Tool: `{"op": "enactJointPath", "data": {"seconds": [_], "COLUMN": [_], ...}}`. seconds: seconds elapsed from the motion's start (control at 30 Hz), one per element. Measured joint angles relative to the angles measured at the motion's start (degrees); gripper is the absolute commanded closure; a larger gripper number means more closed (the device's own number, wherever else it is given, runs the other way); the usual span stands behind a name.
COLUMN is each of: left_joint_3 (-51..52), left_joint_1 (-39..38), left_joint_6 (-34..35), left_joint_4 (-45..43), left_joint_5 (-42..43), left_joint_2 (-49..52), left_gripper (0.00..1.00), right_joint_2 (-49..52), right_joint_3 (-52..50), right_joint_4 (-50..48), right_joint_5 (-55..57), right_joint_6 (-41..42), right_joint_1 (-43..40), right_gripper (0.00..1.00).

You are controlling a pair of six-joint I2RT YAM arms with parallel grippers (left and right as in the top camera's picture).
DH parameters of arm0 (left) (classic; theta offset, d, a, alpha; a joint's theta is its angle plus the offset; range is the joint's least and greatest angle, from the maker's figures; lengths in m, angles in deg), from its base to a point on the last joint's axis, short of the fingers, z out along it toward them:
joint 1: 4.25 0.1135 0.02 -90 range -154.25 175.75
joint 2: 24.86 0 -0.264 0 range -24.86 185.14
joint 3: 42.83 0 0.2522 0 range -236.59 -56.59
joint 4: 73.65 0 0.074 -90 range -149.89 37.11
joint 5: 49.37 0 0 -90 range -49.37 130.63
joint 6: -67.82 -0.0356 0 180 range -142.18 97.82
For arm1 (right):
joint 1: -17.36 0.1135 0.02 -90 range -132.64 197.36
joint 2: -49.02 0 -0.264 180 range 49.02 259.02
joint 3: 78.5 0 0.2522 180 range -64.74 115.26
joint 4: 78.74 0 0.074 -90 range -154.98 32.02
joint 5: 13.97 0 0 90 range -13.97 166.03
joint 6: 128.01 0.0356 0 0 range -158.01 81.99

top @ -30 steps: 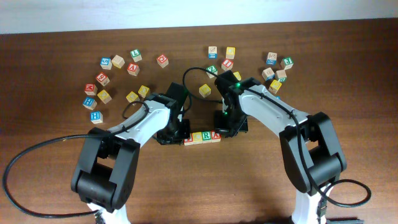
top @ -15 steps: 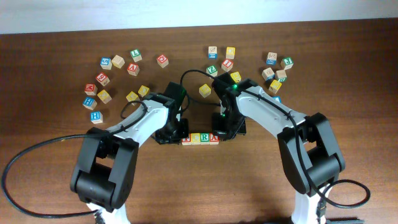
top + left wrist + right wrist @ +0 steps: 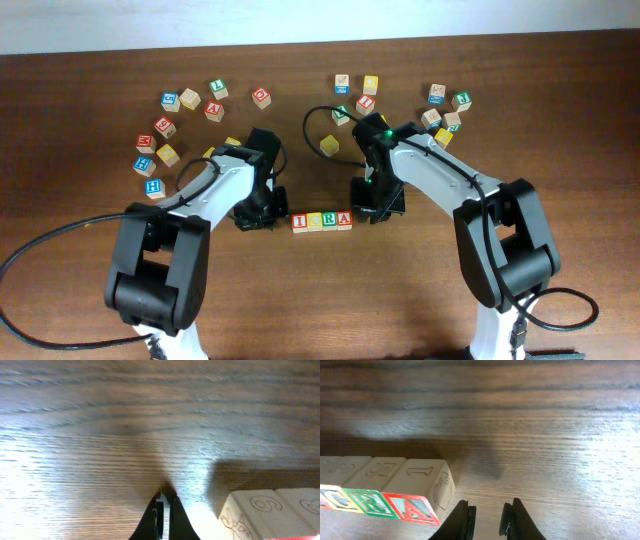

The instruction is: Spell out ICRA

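Four cubes lie in one touching row near the table's middle, reading I point(image 3: 300, 222), C point(image 3: 315, 221), R point(image 3: 330, 220), A point(image 3: 345, 219). My left gripper point(image 3: 268, 214) is shut and empty, a short way left of the I cube point(image 3: 252, 515); its fingertips point(image 3: 164, 502) are down near the wood. To the right of the row, my right gripper point(image 3: 370, 211) stands slightly open with only bare table between its fingers point(image 3: 468, 512). The red A point(image 3: 412, 508) lies just left of those fingers, apart from them, with the green R point(image 3: 370, 502) beside it.
Loose letter cubes are scattered at the back left point(image 3: 165, 155) and the back right point(image 3: 440, 120). A yellow cube point(image 3: 329, 146) lies between the arms, behind the row. Black cables loop off both arms.
Both grippers have drawn back from the ends of the row, the left one leftward and the right one rightward. The right jaws have parted a little. The row stays put.
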Motion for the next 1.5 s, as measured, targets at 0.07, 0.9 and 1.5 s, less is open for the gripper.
{"op": "enactJointPath", "data": {"seconds": [0.07, 0.9, 1.5], "left_joint_3": [-0.96, -13.66, 8.02], "left_joint_1": [0.72, 7.93, 4.0], "left_joint_6": [-0.17, -1.7, 8.31], "left_joint_4": [2.1, 22.71, 24.52], "left_joint_5": [-1.53, -8.46, -11.37], "left_joint_2": [0.28, -20.09, -78.93], "left_gripper": [1.0, 0.01, 0.01], "right_joint_2": [0.0, -32.85, -74.64], "right_joint_3": [1.09, 3.19, -8.63], "right_joint_4": [2.4, 18.6, 21.55], "right_joint_5": [1.44, 15.17, 22.36], "right_joint_6": [0.04, -0.17, 0.04], "right_joint_1": [0.0, -1.97, -1.97], "right_gripper": [0.86, 0.12, 0.02]}}
